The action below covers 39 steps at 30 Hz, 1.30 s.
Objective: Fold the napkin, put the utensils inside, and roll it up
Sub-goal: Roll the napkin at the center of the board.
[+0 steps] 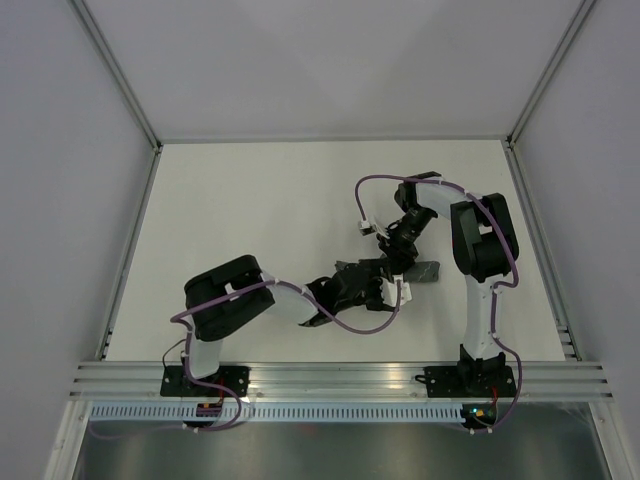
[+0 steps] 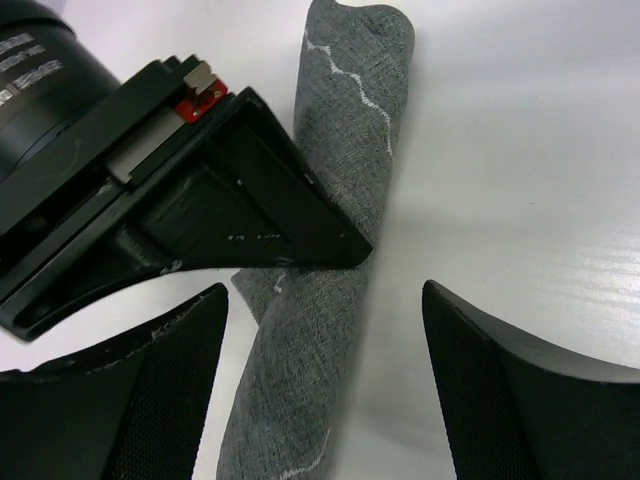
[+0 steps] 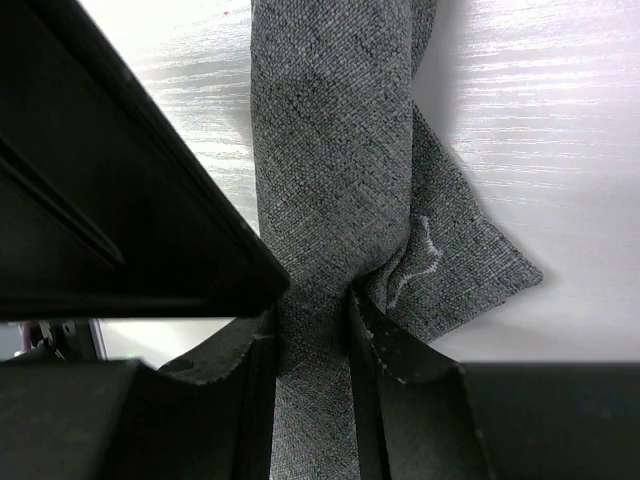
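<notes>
The napkin (image 1: 428,270) is a dark grey cloth rolled into a narrow tube on the white table. In the left wrist view the napkin (image 2: 345,130) runs from top to bottom, its pale hem showing. My left gripper (image 2: 325,290) stands open astride the roll, nearer its left finger (image 2: 150,390), touching nothing. My right gripper (image 3: 312,310) is shut on the napkin (image 3: 330,140), pinching the roll across its width, with a loose corner (image 3: 470,265) sticking out beside it. In the top view, both the left gripper (image 1: 392,290) and the right gripper (image 1: 398,262) meet over the roll. The utensils are hidden.
The right gripper's black body (image 2: 200,200) crosses over the roll just ahead of my left fingers. Bare white table (image 1: 260,200) surrounds the roll. Metal frame posts (image 1: 135,235) and a rail (image 1: 340,378) edge the table.
</notes>
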{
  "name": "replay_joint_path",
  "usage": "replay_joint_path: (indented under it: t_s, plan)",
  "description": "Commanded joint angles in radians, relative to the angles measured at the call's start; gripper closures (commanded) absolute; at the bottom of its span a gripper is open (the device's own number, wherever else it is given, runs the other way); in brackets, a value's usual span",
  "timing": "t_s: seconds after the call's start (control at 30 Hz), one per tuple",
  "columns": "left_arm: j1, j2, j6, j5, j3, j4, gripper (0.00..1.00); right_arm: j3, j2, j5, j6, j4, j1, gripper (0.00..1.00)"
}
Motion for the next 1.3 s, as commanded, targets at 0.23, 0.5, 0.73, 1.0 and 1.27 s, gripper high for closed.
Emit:
replay_joint_path:
  t_s: [0.23,0.5,0.73,1.0,1.27]
  plan:
    - [0.017,0.053,-0.036,0.074,0.159,-0.287,0.28,-0.021,0.083,0.103,-0.023,0.089,0.000,0.85]
    - [0.038,0.084,-0.086,0.071,0.185,-0.318,0.52,-0.030,0.082,0.108,-0.030,0.089,-0.003,0.85]
    - [0.046,0.098,-0.113,0.076,0.179,-0.349,0.76,-0.057,0.050,0.103,-0.023,0.108,-0.003,0.78]
    - [0.046,0.078,-0.250,0.143,0.148,-0.384,0.92,-0.072,-0.052,0.036,-0.003,0.106,-0.024,0.61]
    - [0.046,0.084,-0.357,0.201,0.133,-0.428,0.94,-0.037,-0.174,-0.053,0.024,0.080,-0.061,0.52]
